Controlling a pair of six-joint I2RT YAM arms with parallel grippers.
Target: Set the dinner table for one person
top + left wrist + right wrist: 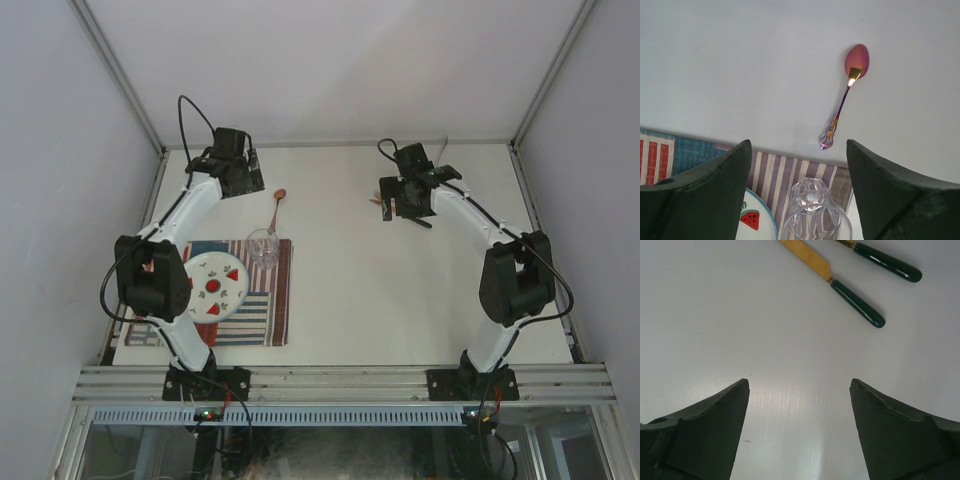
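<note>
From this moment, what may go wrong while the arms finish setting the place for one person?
The glass stands at the placemat edge, just under the open left fingers; reaching for the spoon beyond it might tip it.
The spoon lies flat on the dinner table, so the fingers may slip off it.
The knife and another green-handled utensil lie close together before the open right fingers; gripping one may push the other.
</note>
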